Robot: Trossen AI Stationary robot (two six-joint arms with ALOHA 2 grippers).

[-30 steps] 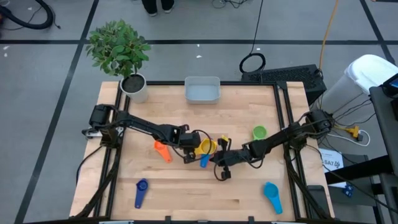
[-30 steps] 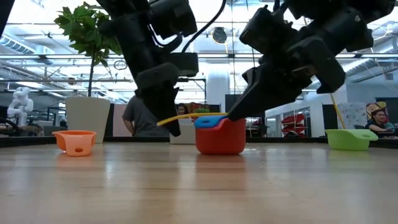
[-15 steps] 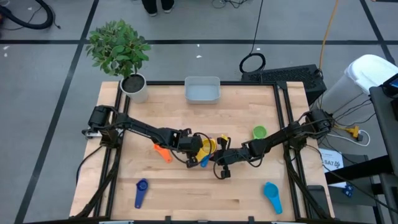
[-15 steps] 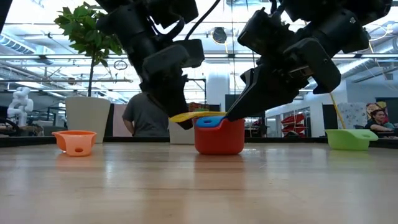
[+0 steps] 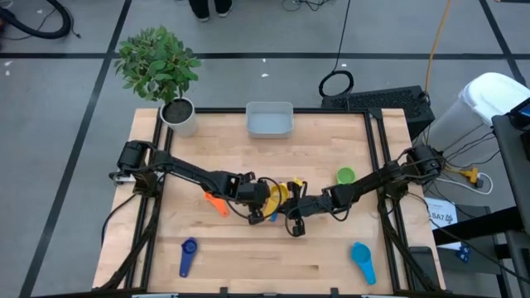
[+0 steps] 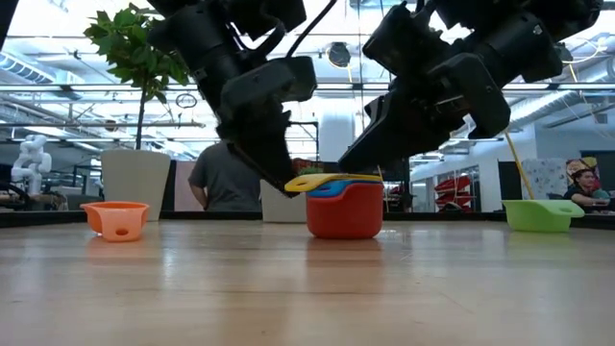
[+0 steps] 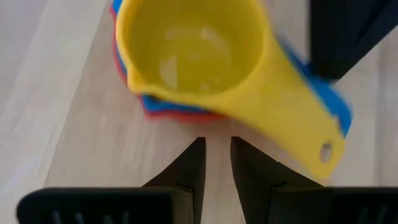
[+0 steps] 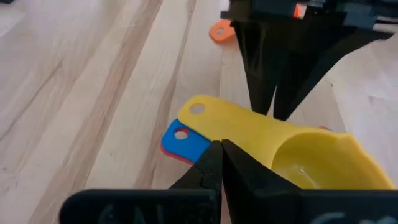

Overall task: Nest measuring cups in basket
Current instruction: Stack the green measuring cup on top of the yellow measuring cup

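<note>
Left gripper [image 7: 216, 163]: tapered dark fingers a narrow slit apart, holding nothing, tips just beside the glossy yellow cup [image 7: 199, 59]. Right gripper [image 8: 217, 163]: fingers pressed together, pinching the flat yellow handle.

Yellow scoop is nested in the bright blue cup [image 6: 332, 189] and red cup [image 6: 344, 211] mid-table on pale wood grain; translucent grey basket [image 5: 269, 120] is well apart at the far edge.

The wooden table [image 5: 248, 248] carries scattered measuring cups [image 5: 361, 262], basket [image 5: 270, 120], plant pot [image 5: 180, 117].

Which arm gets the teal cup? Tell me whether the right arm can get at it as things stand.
Probably yes: the teal cup lies alone at the right front of the table, nothing around it. The shut right gripper sits at the nested stack and would have to swing back.
</note>
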